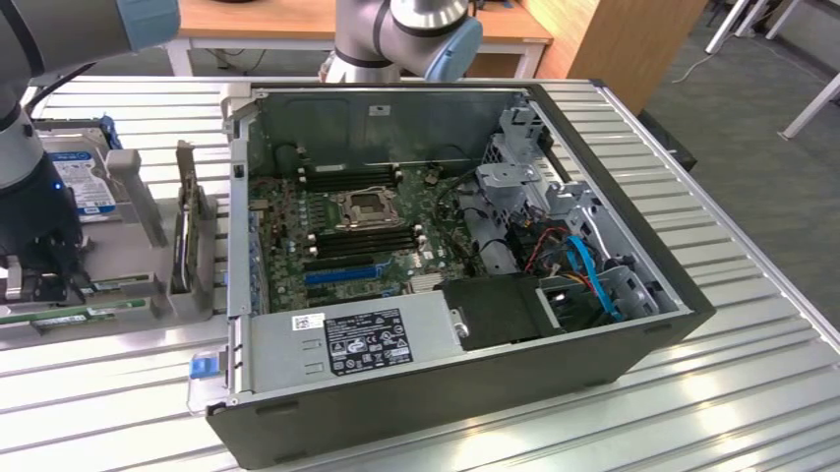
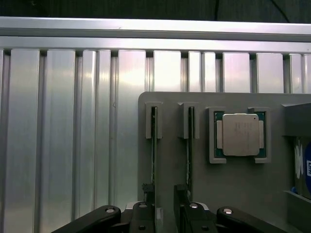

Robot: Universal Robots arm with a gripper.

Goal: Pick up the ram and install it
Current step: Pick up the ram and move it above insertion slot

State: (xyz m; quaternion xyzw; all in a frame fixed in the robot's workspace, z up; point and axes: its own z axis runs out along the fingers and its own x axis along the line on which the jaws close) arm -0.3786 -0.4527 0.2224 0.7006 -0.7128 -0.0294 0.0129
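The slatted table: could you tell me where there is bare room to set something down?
The table is bare on the exterior view's right of the case and on the camera side of the grey holder. Crowded: the holder, with the gripper over it.

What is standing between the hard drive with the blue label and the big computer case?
In the exterior view, an expansion card stands on edge in the grey holder there.
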